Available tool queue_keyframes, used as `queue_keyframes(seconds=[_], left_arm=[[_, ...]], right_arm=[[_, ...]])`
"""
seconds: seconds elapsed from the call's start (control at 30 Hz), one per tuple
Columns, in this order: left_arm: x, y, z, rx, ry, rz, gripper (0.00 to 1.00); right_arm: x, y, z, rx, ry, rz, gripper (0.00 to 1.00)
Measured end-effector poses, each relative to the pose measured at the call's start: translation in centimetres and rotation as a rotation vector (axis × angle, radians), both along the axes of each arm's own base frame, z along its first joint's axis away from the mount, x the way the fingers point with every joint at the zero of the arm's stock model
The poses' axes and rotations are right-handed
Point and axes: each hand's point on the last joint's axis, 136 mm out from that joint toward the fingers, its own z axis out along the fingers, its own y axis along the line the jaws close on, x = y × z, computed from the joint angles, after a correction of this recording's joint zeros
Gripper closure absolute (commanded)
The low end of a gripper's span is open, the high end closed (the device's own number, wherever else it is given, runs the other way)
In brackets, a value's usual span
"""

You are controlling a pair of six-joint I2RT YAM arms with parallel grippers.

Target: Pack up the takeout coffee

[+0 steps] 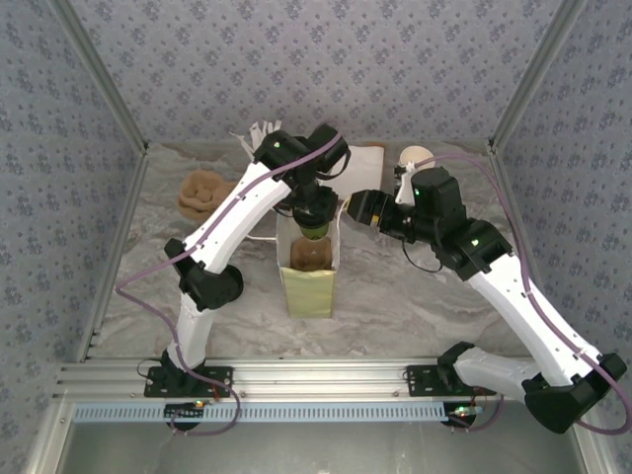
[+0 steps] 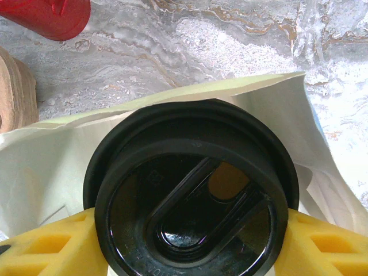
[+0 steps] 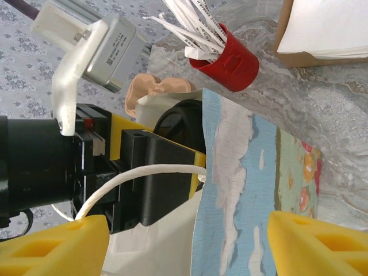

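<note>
The left tool (image 2: 190, 256) is clenched on the takeout coffee (image 2: 190, 190). Its yellow fingers (image 2: 49, 247) press on either side of the black lid, right under the wrist camera. Straight below this tool the cup hangs at the open mouth of the upright paper bag (image 1: 309, 281), whose pale rim curves just beyond the lid. How deep the cup sits I cannot tell.

The right tool (image 3: 187, 247) is released, with its fingers spread wide and the bag's blue printed side standing in the gap. I cannot tell whether either finger touches it. Just ahead of this tool, the bag's white cord handle (image 3: 144, 175) loops across the left tool's black body.

Farther beyond the right tool, a red cup (image 3: 227, 60) of white stirrers stands on the marbled tabletop (image 3: 322, 109). Past it is a brown box (image 3: 322, 29) of white paper.
</note>
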Motion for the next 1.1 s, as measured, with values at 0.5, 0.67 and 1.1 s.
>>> queue_keyframes(seconds=[0.5, 0.67, 1.1], left_arm=[[-0.1, 0.0, -0.2, 0.007, 0.003, 0.012, 0.43], [-0.1, 0.2, -0.5, 0.020, 0.006, 0.014, 0.43], [0.0, 0.2, -0.6, 0.024, 0.003, 0.015, 0.44]], right_arm=[[2.2, 0.6, -1.1, -0.008, 0.015, -0.019, 0.23], [2.4, 0.0, -0.4, 0.014, 0.004, -0.019, 0.22], [0.5, -2.8, 5.4, 0.096, -0.095, -0.070, 0.13]])
